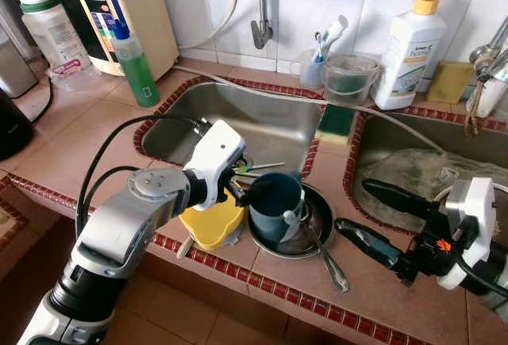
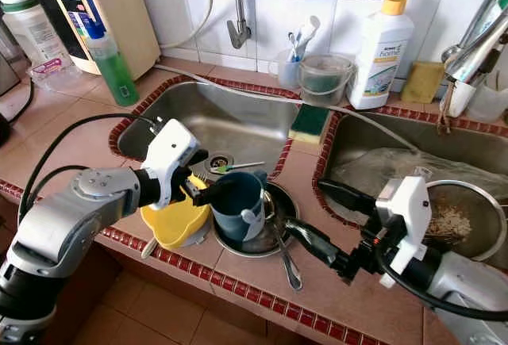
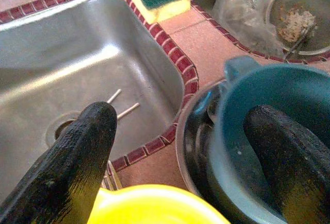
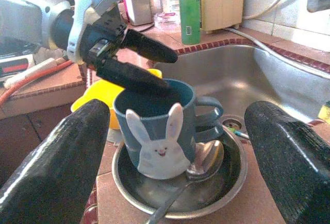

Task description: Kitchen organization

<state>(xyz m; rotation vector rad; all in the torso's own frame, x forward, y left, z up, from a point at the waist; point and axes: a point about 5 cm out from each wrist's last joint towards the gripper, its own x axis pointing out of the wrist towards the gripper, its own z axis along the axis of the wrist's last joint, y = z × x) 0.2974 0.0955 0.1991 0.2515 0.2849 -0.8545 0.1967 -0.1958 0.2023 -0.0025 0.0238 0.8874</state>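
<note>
The mug (image 1: 275, 205), teal with a rabbit on its side, stands in a steel bowl (image 1: 317, 230) at the lower centre of the left eye view, on the tiled table (image 1: 75, 135) between two sinks. The left gripper (image 1: 242, 192) is at its rim: one finger (image 3: 289, 157) reaches inside the mug and the other (image 3: 67, 167) sits outside over the left sink (image 1: 238, 119), so the fingers straddle the wall, partly open. They have not pinched it yet. The right gripper (image 1: 381, 222) hovers at lower right, fingers spread wide and empty, pointed at the mug.

Little looks done so far. A spoon (image 1: 329, 262) lies in the bowl, a yellow cup (image 1: 210, 226) sits at the table's front edge below the left gripper, and straws (image 1: 258, 168) lie by the left drain. The right sink (image 1: 373, 162) holds a plastic bag (image 1: 413, 170) and a strainer (image 2: 464, 218).

Room is tight: the bowl is close to the front edge, the yellow cup crowds the left side, and the sponge (image 1: 337, 120) lies just behind. Straight up looks the clearest way out.
</note>
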